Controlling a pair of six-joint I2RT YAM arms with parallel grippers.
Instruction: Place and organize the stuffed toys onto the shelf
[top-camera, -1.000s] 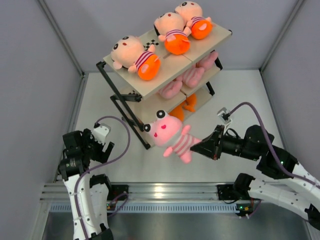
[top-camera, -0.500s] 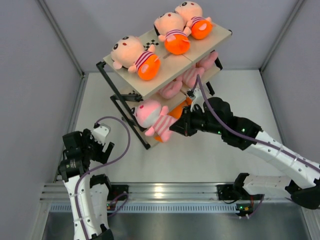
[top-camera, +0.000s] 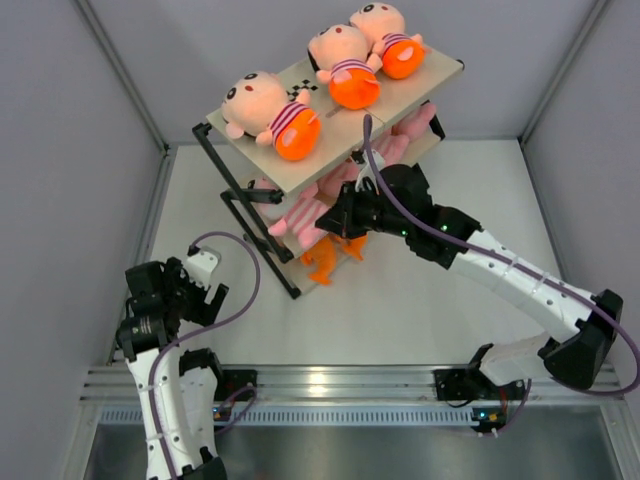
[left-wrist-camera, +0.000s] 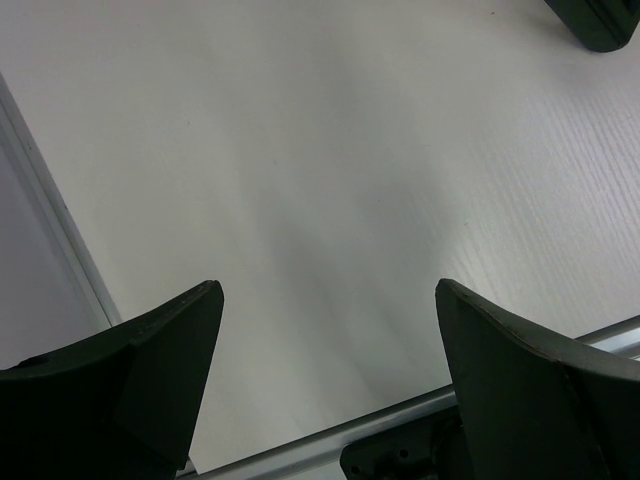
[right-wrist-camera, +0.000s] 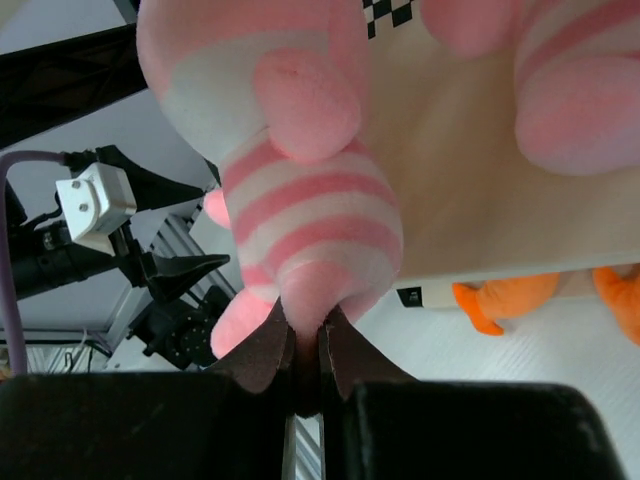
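Since it dwarfs everything else, we start with the shelf (top-camera: 345, 130), a 3-tier rack of beige boards on a black frame. The right arm (top-camera: 500, 270) reaches to the shelf's front. 3 peach-faced dolls (top-camera: 268, 112) lie along its top board, and pink striped animals (top-camera: 385, 150) fill the right part of its middle tier. Another pink striped animal (top-camera: 300, 215) (right-wrist-camera: 300, 200) lies at the left end of that middle tier, under the top board. The right gripper (top-camera: 335, 222) (right-wrist-camera: 303, 320) has its fingers clamped together on this toy's lower end. Orange creatures poke out from the shelf's bottom tier. Well apart from the shelf, off its front-left corner, the left gripper (top-camera: 195, 290) (left-wrist-camera: 330, 300) hangs over the table (left-wrist-camera: 330, 150), its fingers (left-wrist-camera: 150, 350) spread apart on nothing.
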